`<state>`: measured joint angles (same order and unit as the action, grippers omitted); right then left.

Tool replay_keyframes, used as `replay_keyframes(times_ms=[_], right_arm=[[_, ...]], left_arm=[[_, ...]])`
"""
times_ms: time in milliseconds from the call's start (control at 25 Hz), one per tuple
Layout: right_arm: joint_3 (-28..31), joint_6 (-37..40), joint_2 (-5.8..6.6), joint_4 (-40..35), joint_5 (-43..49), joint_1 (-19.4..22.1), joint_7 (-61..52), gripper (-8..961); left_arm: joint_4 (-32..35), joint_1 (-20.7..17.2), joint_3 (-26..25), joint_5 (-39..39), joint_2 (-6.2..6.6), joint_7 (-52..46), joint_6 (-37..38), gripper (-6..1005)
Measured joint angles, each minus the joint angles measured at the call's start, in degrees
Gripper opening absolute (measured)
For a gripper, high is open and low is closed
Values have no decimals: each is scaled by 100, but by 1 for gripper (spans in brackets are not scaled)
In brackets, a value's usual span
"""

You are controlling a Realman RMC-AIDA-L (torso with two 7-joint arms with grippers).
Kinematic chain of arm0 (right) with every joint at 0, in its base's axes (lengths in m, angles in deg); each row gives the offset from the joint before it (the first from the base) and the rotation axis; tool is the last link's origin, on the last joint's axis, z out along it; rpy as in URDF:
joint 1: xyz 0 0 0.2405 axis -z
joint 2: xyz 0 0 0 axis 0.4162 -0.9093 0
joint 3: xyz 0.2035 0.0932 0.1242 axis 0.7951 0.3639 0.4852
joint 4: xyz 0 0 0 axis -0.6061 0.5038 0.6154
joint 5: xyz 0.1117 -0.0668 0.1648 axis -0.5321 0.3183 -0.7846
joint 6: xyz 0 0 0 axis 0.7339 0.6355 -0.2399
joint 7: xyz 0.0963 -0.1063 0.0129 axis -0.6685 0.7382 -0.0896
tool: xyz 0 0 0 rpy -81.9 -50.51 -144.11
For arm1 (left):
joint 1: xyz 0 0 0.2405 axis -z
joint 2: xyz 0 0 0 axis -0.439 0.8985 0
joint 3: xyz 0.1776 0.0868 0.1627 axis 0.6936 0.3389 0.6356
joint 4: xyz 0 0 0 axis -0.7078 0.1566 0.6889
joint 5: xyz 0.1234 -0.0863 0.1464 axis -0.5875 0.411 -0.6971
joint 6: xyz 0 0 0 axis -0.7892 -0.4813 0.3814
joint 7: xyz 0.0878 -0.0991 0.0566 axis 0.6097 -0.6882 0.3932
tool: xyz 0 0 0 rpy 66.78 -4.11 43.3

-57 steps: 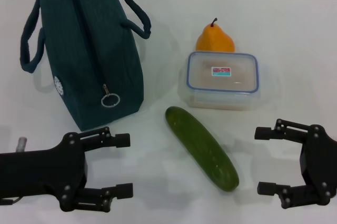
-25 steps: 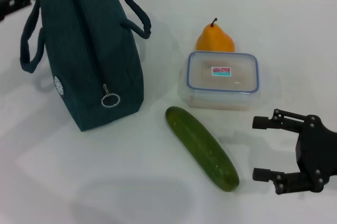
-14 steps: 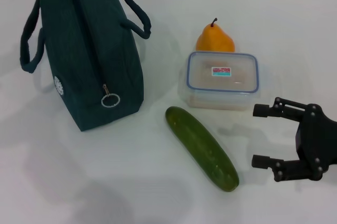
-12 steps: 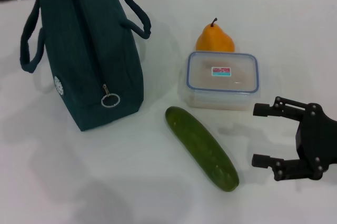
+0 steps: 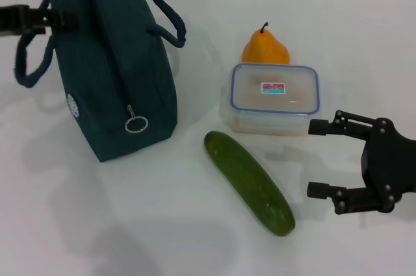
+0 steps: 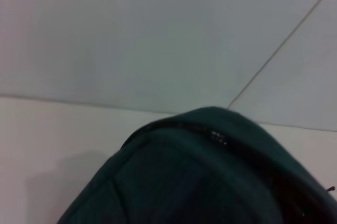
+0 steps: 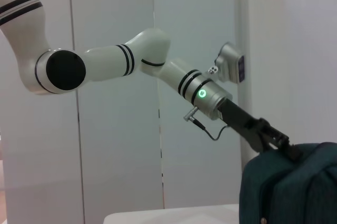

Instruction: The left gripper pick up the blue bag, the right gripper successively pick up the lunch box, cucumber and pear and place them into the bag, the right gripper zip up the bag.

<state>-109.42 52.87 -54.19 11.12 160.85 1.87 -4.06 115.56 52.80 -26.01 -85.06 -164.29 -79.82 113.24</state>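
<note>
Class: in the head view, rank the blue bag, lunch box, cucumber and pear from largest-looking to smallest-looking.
1. blue bag
2. lunch box
3. cucumber, longer than the box is wide but slimmer, and nearer the camera, so this pair is unsure
4. pear, partly hidden behind the box

white black-banded arm [image 7: 105,63], green light ring, black pincer [image 5: 318,158]

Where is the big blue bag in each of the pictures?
Head view: the blue bag stands on the table, upper left, beside the cucumber.
Left wrist view: its dark top fills the lower part.
Right wrist view: its top corner shows at lower right.
Shared landmark: the left tool, at the bag's top.
</note>
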Motion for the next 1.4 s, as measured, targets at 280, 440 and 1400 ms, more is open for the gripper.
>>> replay_keyframes(times_ms=[280,440,1400], right_arm=[[0,-57,4,0,0,-51,-7,870],[1,-113,2,0,1,-52,-55,870],[1279,-2036,-14,1489,-948,-301,-1772,869]], left_arm=[[-371,74,92,-127,57,-81,27,772],[-369,84,122,-138,28,-95,68,708],[-287,52,115,441,-38,-449,582,36]])
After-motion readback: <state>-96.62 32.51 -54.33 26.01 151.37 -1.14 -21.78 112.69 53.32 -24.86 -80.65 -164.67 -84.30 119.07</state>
